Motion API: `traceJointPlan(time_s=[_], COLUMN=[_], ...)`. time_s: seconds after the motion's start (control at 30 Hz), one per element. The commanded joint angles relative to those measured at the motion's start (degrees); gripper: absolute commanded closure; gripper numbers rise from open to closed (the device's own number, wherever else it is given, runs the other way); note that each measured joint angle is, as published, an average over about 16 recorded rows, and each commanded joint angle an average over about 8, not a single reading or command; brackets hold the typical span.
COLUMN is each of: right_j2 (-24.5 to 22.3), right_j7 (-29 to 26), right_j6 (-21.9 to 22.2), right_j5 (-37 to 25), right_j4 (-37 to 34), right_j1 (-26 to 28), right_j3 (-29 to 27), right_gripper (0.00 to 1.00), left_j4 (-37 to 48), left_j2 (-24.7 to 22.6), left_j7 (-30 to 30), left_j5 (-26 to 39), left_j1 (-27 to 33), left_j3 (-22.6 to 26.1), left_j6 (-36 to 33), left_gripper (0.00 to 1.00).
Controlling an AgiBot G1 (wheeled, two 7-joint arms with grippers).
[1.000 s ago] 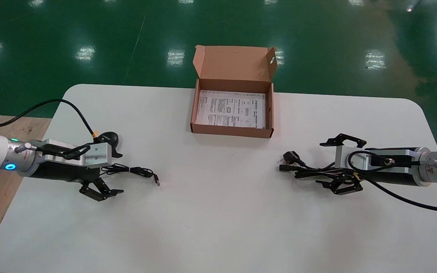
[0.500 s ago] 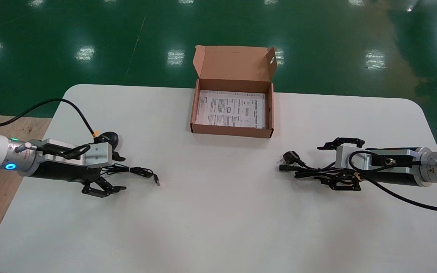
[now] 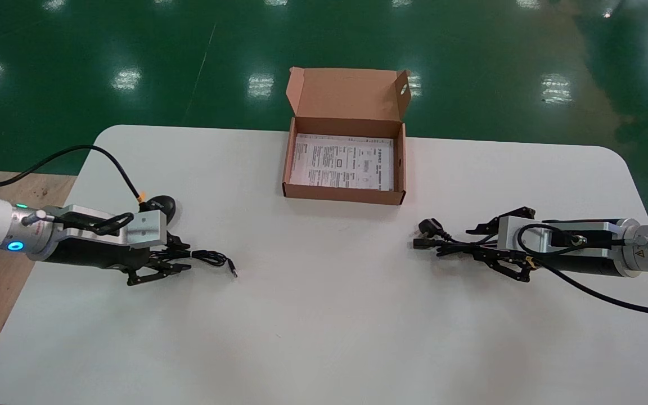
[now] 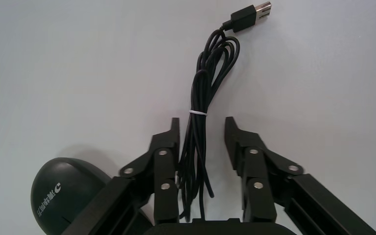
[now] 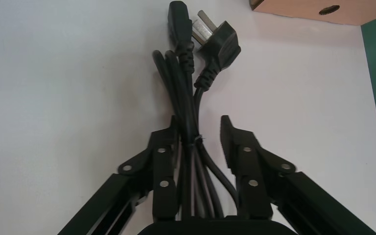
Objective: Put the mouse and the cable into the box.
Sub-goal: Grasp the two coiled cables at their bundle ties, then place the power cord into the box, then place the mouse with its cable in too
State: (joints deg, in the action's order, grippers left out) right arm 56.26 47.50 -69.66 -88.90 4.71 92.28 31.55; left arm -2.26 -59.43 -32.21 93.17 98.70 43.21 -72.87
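Black cable (image 5: 186, 93) inside ajar right gripper (image 5: 199, 126), cord (image 4: 201, 93) inside left gripper (image 4: 203, 128)

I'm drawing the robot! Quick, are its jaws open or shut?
Left gripper: jaws open, straddling the mouse cord, not clamped.
Right gripper: jaws open, straddling the cable, not clamped.

Left gripper (image 4: 202, 125) narrowed around mouse cord (image 4: 199, 98); right gripper (image 5: 198, 122) narrowed around cable (image 5: 182, 83).
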Motion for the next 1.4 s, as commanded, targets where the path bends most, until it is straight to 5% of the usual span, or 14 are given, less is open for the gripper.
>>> traceJointPlan(time_s=[0.03,0.43,0.7,1.03,1.4], right_j2=[0.0,-0.3,0.6,10.5,18.8], right_j7=[0.0,0.6,0.4,-2.5,1.0], right_j6=[0.0,-0.4,-1.3,6.7,14.9], right_j5=[0.0,0.3,3.8,3.1,1.0], right_j4=[0.0,0.8,6.5,11.7,6.1], right_j1=[0.0,0.5,5.6,5.5,5.4], right_j3=[0.0,-0.2,-2.7,-2.2,-0.8], right_gripper=[1.0,1.0,1.0,1.0,1.0], left_j4=[0.0,-0.8,-6.4,-17.7,-23.8], left_j2=[0.0,0.1,1.9,-0.1,-2.6], left_j7=[0.0,0.0,0.7,-0.5,-2.0], left_j5=[0.0,-0.2,-1.6,-5.7,-5.6], left_j1=[0.0,1.3,11.0,20.4,24.7], left_j3=[0.0,-0.2,-1.5,-4.7,-4.5], left_j6=[0.0,-0.5,-0.6,1.0,-1.0], left_gripper=[1.0,1.0,1.0,1.0,1.0])
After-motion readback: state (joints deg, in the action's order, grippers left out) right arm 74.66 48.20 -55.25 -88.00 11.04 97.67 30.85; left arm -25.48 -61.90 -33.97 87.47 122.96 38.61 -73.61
